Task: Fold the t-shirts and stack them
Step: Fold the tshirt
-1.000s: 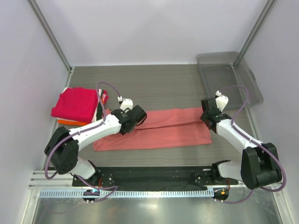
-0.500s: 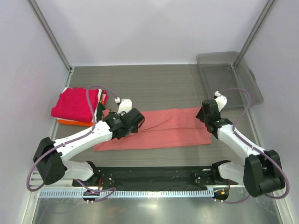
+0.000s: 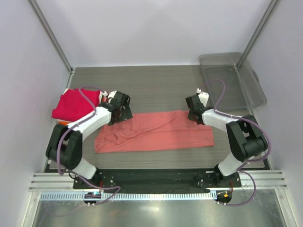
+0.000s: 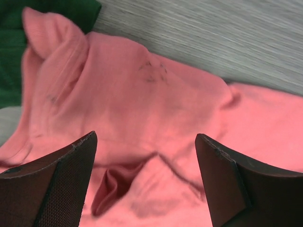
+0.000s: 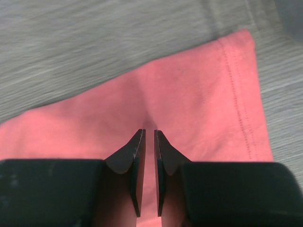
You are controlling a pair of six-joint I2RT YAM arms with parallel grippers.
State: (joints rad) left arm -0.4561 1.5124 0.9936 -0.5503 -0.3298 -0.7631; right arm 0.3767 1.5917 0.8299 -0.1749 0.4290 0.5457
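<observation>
A salmon-coral t-shirt (image 3: 154,130) lies as a long folded band across the middle of the table. My left gripper (image 3: 122,113) hovers over its upper left corner, jaws wide open. In the left wrist view (image 4: 146,137) a raised wrinkle of coral cloth (image 4: 118,179) lies below the fingers, untouched. My right gripper (image 3: 194,117) is at the shirt's upper right edge. Its jaws (image 5: 149,131) are closed to a thin slit above smooth coral cloth (image 5: 203,90). At the left stands a stack of t-shirts, magenta-red (image 3: 75,104) on top, orange (image 3: 64,123) below, dark green (image 4: 9,56) showing.
A clear grey plastic bin (image 3: 232,78) sits at the back right corner. Metal frame posts (image 3: 49,35) and white walls bound the table on both sides. The stack stands close to my left arm's elbow.
My left gripper opened and moved toward the back to the shirt's upper left corner. My right gripper shifted left along the upper edge, opened briefly and nearly closed over the cloth.
</observation>
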